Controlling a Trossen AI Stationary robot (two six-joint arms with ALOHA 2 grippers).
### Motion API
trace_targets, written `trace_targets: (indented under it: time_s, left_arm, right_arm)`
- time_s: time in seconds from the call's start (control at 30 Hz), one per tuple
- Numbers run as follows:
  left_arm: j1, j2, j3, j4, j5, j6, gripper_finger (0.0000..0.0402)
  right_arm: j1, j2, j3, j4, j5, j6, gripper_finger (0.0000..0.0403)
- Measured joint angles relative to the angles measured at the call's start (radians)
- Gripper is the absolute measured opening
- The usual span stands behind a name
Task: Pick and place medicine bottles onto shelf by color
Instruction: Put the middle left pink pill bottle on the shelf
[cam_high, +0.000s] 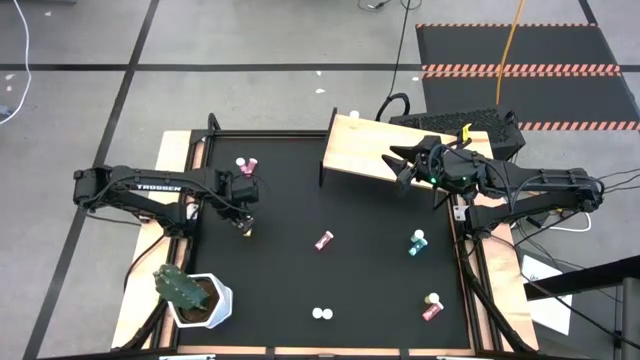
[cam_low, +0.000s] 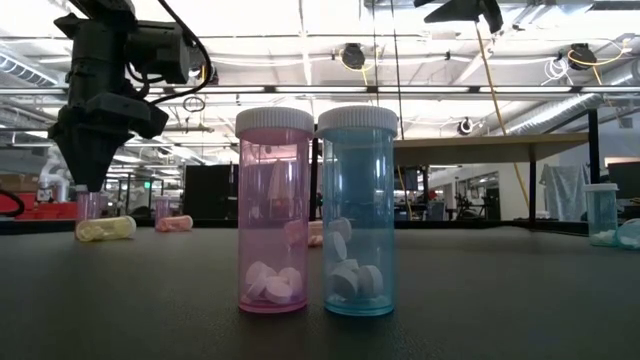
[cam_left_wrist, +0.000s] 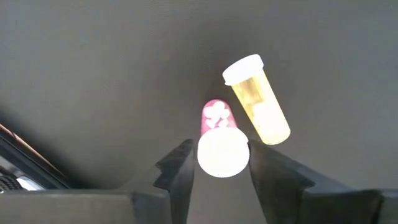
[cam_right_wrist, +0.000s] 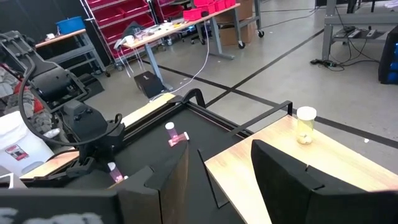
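left hand (cam_left_wrist: 219, 171) hangs open around the upright pink bottle (cam_left_wrist: 219, 134) near the tabletop's left edge; light, slick plastic, so probably squeeze the body under its cap.

We are in a robotics lab or workshop: a grey concrete floor (cam_high: 250, 30) marked with black tape lines, a black floor mat edged in red-and-white hazard stripes (cam_high: 520, 45), red storage bins on racks (cam_right_wrist: 121, 12), and long wooden workbenches on metal legs (cam_right_wrist: 186, 25).

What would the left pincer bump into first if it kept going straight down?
Probably the upright pink bottle: its white cap sits right between the open left pincer's fingers. The yellow bottle lies just beside that path.
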Motion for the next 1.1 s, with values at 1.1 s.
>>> trace_targets:
  time_s: [1.1]
  left_arm:
    - [0.12,0.365,1.008,-0.356,0.072,0.361,0.0119]
  right_arm:
    - [0.033,-0.081,0.001,-0.115,-0.03,0.142,0.0171]
